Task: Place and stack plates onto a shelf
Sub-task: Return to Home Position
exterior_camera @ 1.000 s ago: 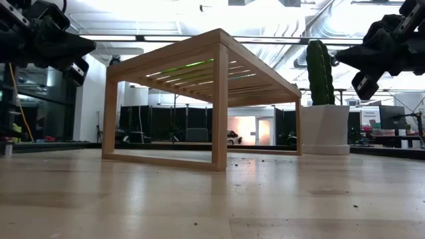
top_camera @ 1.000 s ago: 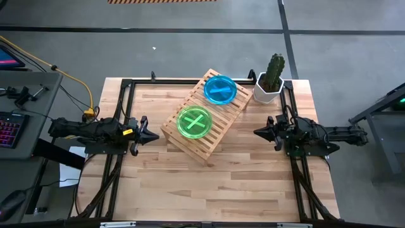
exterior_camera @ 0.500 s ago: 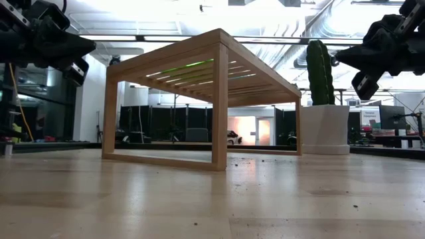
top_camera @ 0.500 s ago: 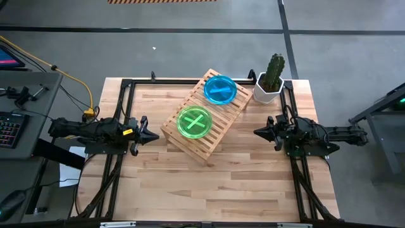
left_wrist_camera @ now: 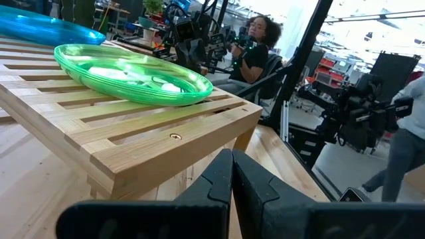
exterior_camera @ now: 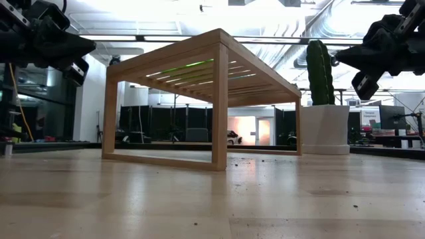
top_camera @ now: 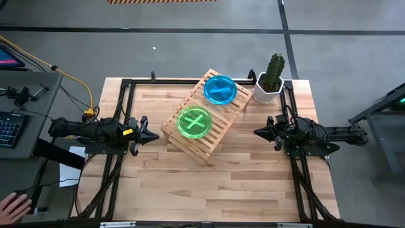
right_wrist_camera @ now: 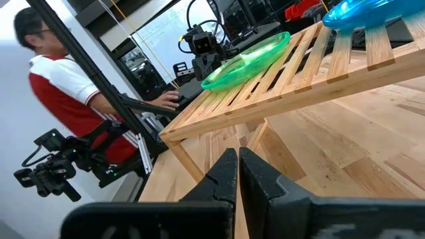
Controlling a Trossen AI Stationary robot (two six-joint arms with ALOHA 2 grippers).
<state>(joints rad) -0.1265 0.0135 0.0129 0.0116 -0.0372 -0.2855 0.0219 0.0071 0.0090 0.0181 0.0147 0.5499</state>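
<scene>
A lime-green plate and a teal-blue plate rest on top of the light wooden slatted shelf, which stands on the table at an angle. The green plate also shows in the left wrist view and the right wrist view. The blue plate shows there too. My left gripper is shut and empty, just left of the shelf. My right gripper is shut and empty, to the right of the shelf.
A white pot with a cactus stands at the table's far right corner, next to the shelf. A black frame runs along the table's far, left and right sides. People sit beyond the table. A hand shows off the table's near left.
</scene>
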